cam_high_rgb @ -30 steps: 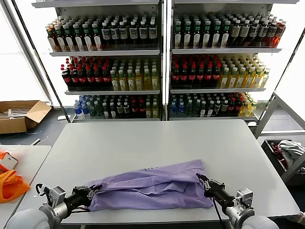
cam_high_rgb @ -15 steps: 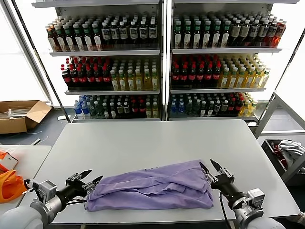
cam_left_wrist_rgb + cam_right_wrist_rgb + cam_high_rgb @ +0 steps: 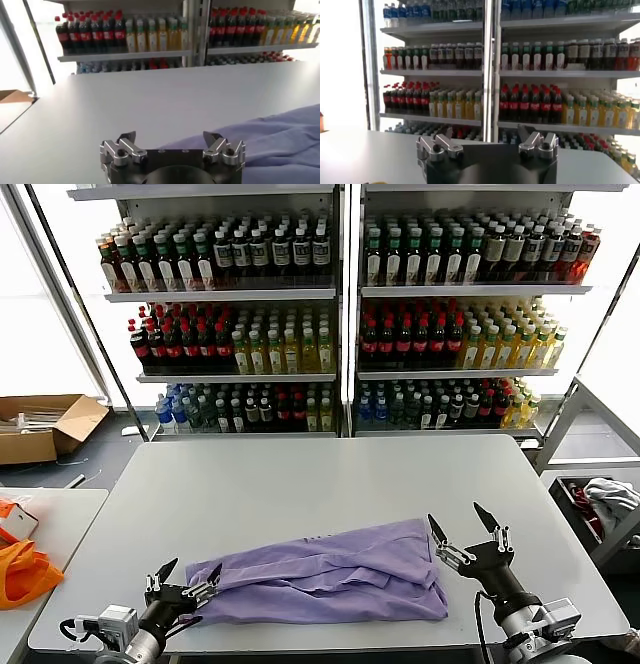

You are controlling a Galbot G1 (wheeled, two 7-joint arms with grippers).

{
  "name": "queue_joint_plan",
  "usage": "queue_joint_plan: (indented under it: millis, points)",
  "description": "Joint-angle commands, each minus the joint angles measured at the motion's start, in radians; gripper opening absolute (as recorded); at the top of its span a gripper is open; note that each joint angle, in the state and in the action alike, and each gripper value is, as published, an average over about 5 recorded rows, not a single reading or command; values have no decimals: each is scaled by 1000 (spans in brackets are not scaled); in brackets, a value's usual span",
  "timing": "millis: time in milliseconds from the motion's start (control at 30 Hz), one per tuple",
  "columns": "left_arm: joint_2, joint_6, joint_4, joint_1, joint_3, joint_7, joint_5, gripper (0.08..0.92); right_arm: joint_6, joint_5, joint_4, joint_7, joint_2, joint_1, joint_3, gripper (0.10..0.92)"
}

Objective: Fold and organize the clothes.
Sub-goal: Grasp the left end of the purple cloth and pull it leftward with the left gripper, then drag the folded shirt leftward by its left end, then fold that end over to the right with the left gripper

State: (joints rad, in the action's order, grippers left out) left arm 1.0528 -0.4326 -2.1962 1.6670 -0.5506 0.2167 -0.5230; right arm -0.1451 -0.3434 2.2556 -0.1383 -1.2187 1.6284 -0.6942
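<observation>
Lavender cotton no longer sits in either end effector: a second ago both were pinched on the ends of the T-shirt [image 3: 330, 574], and now both have let go and risen off the cloth. The left end effector [image 3: 186, 576] hangs at the near left edge of the surface [image 3: 300, 484], fingers spread wide, empty, just beside the shirt's left end; its wrist view shows purple cloth lying past the right-hand finger, with nothing between the fingers. The right end effector [image 3: 467, 529] stands lifted off the shirt's right end, fingers splayed wide and pointing level toward the shelves, holding nothing; its wrist view looks out at the drinks shelves [image 3: 520, 75] with no cloth in sight.

Released, the T-shirt rests on the near half of the surface as a long, rumpled band running left to right, its front print mostly hidden. That suggests one fold has just been laid down and the grip given up on purpose. The band looks loose and uneven, so further folding and tidying probably remain.
</observation>
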Motion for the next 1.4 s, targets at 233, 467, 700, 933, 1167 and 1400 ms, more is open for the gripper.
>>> queue_joint_plan:
  millis: [233, 467, 700, 933, 1167, 1400]
  points:
    - [160, 20, 124, -26, 120, 226, 79, 823, 46, 39, 18, -15, -32, 35, -23, 823]
    - [156, -1, 122, -22, 126, 211, 25, 724, 48, 34, 21, -20, -32, 48, -34, 823]
    - [141, -8, 141, -31, 135, 186, -3, 525, 49, 29, 12, -23, -25, 56, -38, 823]
    - [84, -9, 170, -109, 107, 160, -68, 291, 49, 28, 13, -25, -30, 60, -37, 823]
    - [-87, 9, 214, -228, -85, 98, -174, 121, 46, 28, 26, -35, -30, 83, -45, 823]
    - [-232, 40, 322, -217, -384, -95, -189, 107, 43, 34, 25, -33, -38, 83, -47, 823]
